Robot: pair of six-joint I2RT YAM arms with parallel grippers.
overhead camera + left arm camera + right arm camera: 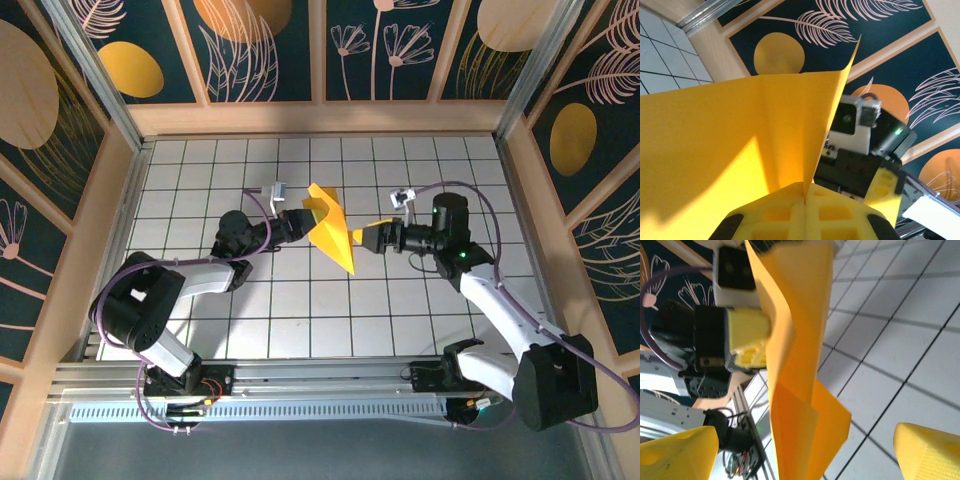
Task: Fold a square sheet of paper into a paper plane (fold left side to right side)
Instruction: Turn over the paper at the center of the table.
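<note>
Near edge: the bases of both arms sit on the metal rail (300,385) at the front of the white grid-tiled surface (400,310), left arm on the left, right arm on the right.

Left gripper (805,200): it reaches in from the left towards the middle of the surface. Its yellow jaws are pressed together with an edge of the paper pinched in the seam between them.

Right gripper (802,450): it points in from the right, facing the left one. Its jaws stand wide, with one yellow fingertip (927,450) in each lower corner of the wrist view. The paper hangs in the gap between them, and no contact with either pad is visible.

Task's thing: the thin orange-yellow sheet of paper (330,232), partly folded with creases and a pointed end, is over the middle of the surface between the two grippers. The left jaws alone hold it. From above, its point aims towards the near edge. Whether the tip touches the tiles, I cannot tell.

Far side: dark floral wall panels with golden ovals (140,68) stand in wooden frames around the surface.
</note>
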